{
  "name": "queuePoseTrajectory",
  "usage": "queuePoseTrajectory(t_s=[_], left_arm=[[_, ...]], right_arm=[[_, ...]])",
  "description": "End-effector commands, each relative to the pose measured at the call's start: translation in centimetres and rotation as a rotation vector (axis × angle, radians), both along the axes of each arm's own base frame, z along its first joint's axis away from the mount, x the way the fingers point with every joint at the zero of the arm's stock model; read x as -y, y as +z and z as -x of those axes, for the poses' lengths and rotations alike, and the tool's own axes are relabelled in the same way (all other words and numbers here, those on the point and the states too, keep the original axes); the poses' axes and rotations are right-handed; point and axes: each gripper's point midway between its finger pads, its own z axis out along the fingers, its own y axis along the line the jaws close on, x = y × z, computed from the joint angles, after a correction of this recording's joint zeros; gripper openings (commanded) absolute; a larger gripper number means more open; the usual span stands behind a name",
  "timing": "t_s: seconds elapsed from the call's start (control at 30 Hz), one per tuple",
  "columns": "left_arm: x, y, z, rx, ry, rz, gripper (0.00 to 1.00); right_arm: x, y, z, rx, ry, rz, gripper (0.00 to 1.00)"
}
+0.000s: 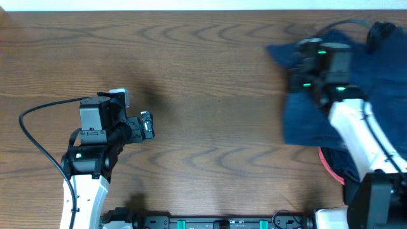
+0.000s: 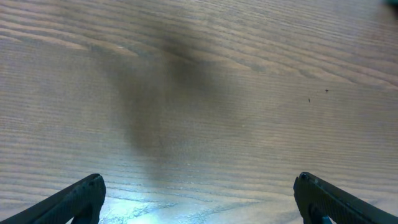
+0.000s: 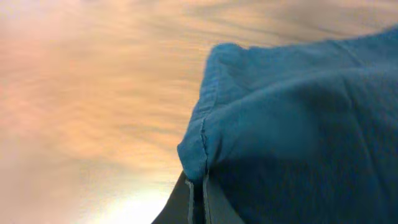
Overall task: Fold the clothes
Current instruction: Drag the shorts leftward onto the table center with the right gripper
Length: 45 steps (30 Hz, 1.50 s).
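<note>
Overhead view: the clothes (image 1: 381, 89) lie in a dark blue heap at the far right of the table (image 1: 210, 76). The right gripper (image 3: 198, 208) is raised over that heap. In its own wrist view, its jaws look pressed together on a fold of cloth beside a seam (image 3: 203, 143), and the cloth bunches up over them. I think it holds the edge this way so it can pull the piece out and lay it flat.

The left gripper (image 2: 199, 208) hangs well above bare wood, well apart from the cloth. Its fingers (image 2: 78, 200) are spread wide and hold nothing, ready to help.

A red rim (image 1: 329, 166) peeks out under the right arm, and a black cable (image 1: 380, 30) lies by the heap. Both could snag the cloth.
</note>
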Motion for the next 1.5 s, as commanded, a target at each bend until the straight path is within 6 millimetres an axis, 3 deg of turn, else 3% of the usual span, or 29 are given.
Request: queuePoseTrajectory(t_s=[0.0,0.07,0.17,0.27,0.37,0.47,0.5,0.53,0.57,0.7,0.77,0.9,1.0,1.13,1.27,1.47], left_arm=[[0.0,0.8,-0.4,0.018,0.007,0.01,0.98],[0.0,0.8,-0.4,0.018,0.007,0.01,0.98],[0.0,0.8,-0.4,0.017,0.007,0.01,0.98],[0.0,0.8,-0.4,0.018,0.007,0.01,0.98],[0.0,0.8,-0.4,0.017,0.007,0.01,0.98],[0.0,0.8,-0.3,0.017,0.006,0.011,0.98],[0.2,0.8,-0.3,0.017,0.001,0.016,0.98],[0.4,0.8,-0.3,0.017,-0.009,0.029,0.98],[0.7,0.9,-0.3,0.017,-0.021,0.044,0.98],[2.3,1.2,0.0,0.016,-0.08,0.116,0.98],[3.2,1.1,0.1,0.005,-0.114,0.161,0.98],[5.0,0.0,0.3,-0.073,-0.119,0.258,0.98],[6.5,-1.7,0.6,-0.174,-0.088,0.31,0.98],[10.2,-3.9,1.1,-0.314,-0.101,0.381,0.98],[14.1,-6.5,2.0,-0.469,-0.062,0.447,0.98],[19.1,-10.7,3.9,-0.683,0.065,0.489,0.99]], right_arm=[[-9.8,0.3,3.9,0.003,0.361,-0.078,0.01],[-13.0,-0.8,5.5,-0.008,0.438,-0.037,0.01],[-15.4,-3.2,6.1,-0.003,0.434,0.096,0.01],[-16.8,-4.3,5.1,0.034,0.346,0.144,0.01],[-18.5,-3.9,3.5,0.096,0.276,0.079,0.04],[-19.5,-2.4,2.0,0.17,0.242,0.009,0.29],[-19.3,-1.7,1.2,0.204,0.218,0.006,0.45],[-18.7,-0.8,0.5,0.236,0.184,0.012,0.64],[-17.8,-0.1,-0.3,0.262,0.141,0.027,0.69],[-12.6,3.9,-2.8,0.336,-0.03,0.069,0.83],[-9.5,5.0,-3.1,0.325,-0.088,0.088,0.83],[-2.4,4.3,-2.4,0.194,-0.243,0.116,0.89],[2.7,2.7,-1.0,0.07,-0.35,0.154,0.99],[8.2,1.2,0.9,-0.052,-0.472,0.183,0.99],[11.4,0.4,2.0,-0.114,-0.542,0.199,0.99],[12.7,-0.3,2.9,-0.16,-0.571,0.211,0.99]])
